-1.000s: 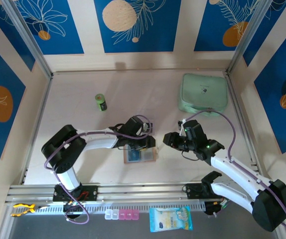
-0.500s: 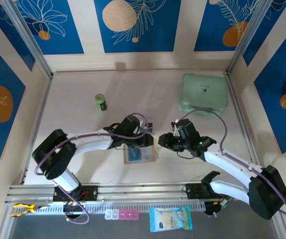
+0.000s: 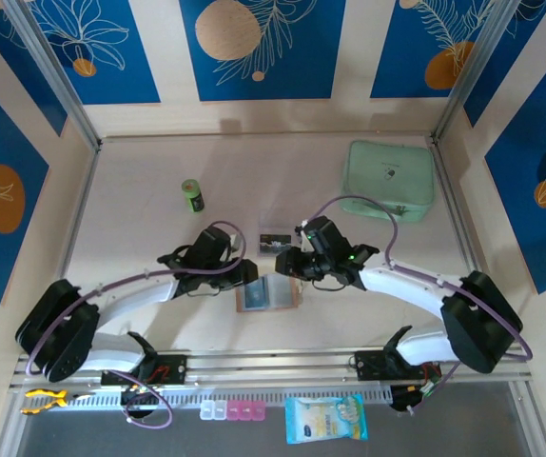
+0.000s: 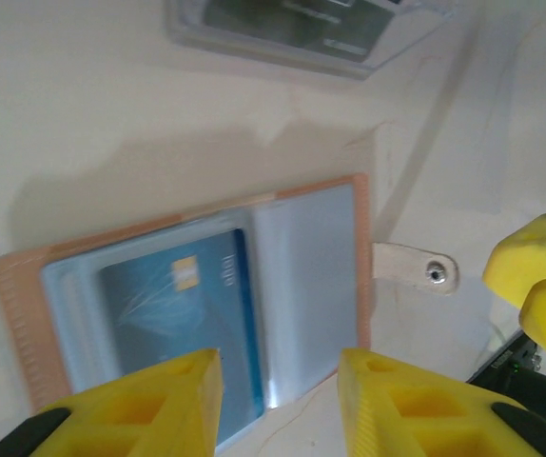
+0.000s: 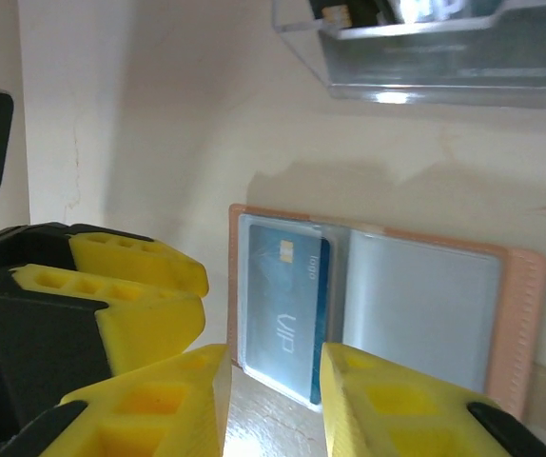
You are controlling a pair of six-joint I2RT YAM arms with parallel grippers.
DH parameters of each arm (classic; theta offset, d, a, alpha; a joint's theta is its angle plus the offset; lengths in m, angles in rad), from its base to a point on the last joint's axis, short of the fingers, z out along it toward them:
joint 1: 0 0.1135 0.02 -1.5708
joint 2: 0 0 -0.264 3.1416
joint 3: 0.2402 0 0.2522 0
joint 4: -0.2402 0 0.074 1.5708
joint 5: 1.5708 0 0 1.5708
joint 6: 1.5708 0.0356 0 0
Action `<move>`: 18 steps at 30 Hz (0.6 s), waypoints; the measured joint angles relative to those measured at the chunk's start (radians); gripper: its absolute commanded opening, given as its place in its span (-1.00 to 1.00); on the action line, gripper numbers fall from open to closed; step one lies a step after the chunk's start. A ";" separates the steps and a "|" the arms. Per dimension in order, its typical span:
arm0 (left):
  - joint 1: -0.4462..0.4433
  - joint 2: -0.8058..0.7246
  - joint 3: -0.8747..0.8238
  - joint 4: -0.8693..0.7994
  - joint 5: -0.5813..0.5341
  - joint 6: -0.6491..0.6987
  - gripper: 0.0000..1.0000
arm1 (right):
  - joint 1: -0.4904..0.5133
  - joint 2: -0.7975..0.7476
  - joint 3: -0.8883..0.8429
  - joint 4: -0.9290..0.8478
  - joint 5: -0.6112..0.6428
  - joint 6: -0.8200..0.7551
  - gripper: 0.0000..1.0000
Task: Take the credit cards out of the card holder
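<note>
Your left gripper [image 3: 246, 274] hangs low at the card holder [image 3: 269, 294] on the left arm's side, your right gripper [image 3: 288, 264] at the opposite edge. Both arms reach inward, bent, and both sets of jaws stand apart, gripping nothing. The holder rests on the pale table [image 3: 140, 238], inside blue leaf-print walls [image 3: 254, 48]. It lies open and flat, long axis running between the grippers, strap [image 4: 416, 268] toward the right one. A blue credit card [image 4: 183, 324] sits crosswise in the pocket nearer the left gripper.

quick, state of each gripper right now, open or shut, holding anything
left gripper: open, holding nothing, above the card holder
right gripper: open, holding nothing
</note>
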 measured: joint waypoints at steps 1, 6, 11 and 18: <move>0.007 -0.015 -0.014 -0.005 -0.002 0.000 -0.24 | 0.010 0.017 0.006 0.008 -0.003 0.000 -0.39; 0.035 -0.050 -0.081 -0.011 -0.007 -0.002 -0.24 | 0.050 0.103 0.036 0.050 -0.018 0.001 -0.39; 0.036 -0.029 -0.098 0.002 -0.003 -0.005 -0.25 | 0.064 0.158 0.041 0.072 -0.034 0.004 -0.40; 0.037 0.047 -0.098 0.055 0.025 -0.006 -0.39 | 0.072 0.189 0.056 0.079 -0.047 0.005 -0.41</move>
